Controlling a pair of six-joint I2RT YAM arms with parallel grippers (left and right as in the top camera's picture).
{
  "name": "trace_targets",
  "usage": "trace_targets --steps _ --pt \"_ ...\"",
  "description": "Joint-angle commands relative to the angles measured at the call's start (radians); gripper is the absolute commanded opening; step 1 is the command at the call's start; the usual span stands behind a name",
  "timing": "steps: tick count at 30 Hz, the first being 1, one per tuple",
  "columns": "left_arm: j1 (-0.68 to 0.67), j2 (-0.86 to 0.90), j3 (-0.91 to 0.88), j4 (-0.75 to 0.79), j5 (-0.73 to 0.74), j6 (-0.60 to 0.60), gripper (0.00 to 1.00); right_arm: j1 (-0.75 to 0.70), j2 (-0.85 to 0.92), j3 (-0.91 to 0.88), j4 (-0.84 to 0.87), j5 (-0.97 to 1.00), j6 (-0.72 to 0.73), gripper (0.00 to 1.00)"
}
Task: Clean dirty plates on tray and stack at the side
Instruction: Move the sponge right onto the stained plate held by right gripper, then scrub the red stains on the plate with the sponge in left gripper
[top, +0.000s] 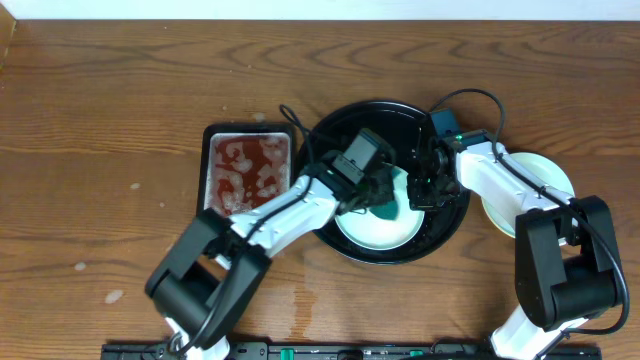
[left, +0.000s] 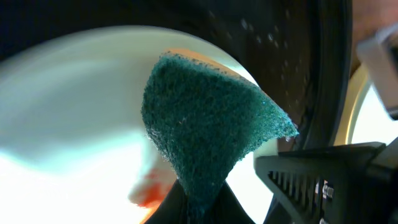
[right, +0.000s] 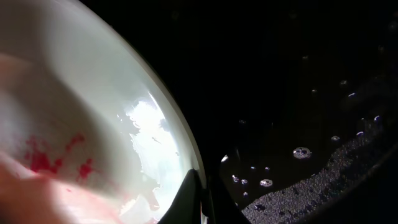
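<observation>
One mint-blue plate (top: 385, 232) lay inside the glossy black tray (top: 392, 257), and it was the one being worked on. The left gripper (top: 372, 198) was pinched tight on a green scouring sponge (left: 205, 124), whose free corner hung over the plate's face. The right gripper (top: 425, 188) sat at the plate's right rim. In the right wrist view its fingertips met narrowly at the rim's edge, so it appeared to be clamped on the plate to steady it.

Red smears (right: 43, 162) marked the plate's face, with another patch of red (left: 149, 194) just below the sponge, so I judged this plate only partly scrubbed. Water droplets beaded the tray floor beside it.

On the wooden table (top: 100, 120), just right of the tray and partly under the right arm, lay a pale plate (top: 535, 170) that looked clean. A yellowish edge showed beneath it, which suggested a second plate below, though I could not tell for certain. A small rectangular red-stained tray (top: 208, 170) stood to the left, touching the black tray.

By my reckoning the stack at the side was begun. What remained was wiping off the red, then lifting this plate across onto the stack.
</observation>
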Motion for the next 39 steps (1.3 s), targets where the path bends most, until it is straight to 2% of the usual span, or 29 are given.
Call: trace_targets --steps 1,5,10,13,21,28,32,39 --pt "-0.017 0.037 0.023 0.025 0.045 -0.039 0.08 0.019 0.013 -0.025 -0.008 -0.02 0.005 0.01" --pt "-0.016 0.075 0.022 -0.003 -0.021 -0.039 0.08 0.019 0.013 -0.025 -0.009 -0.02 0.005 0.01" --pt "0.008 0.08 0.022 -0.2 -0.24 -0.039 0.08 0.019 0.013 -0.025 -0.012 -0.02 0.005 0.01" --pt "0.037 0.079 0.022 -0.294 -0.31 -0.039 0.08 0.019 0.013 -0.025 -0.012 -0.02 0.005 0.01" --pt "0.095 0.03 0.023 -0.323 -0.262 0.057 0.07 0.019 0.013 -0.025 -0.017 -0.02 0.005 0.01" --pt "0.075 -0.068 0.023 -0.262 -0.158 0.104 0.07 0.019 0.013 -0.025 -0.016 -0.02 0.005 0.01" --pt "0.042 -0.064 0.023 -0.211 -0.152 -0.009 0.08 0.019 0.013 -0.025 -0.017 -0.02 0.005 0.01" --pt "-0.019 -0.026 0.016 -0.097 -0.153 -0.133 0.08 0.019 0.013 -0.025 -0.017 -0.02 0.005 0.01"
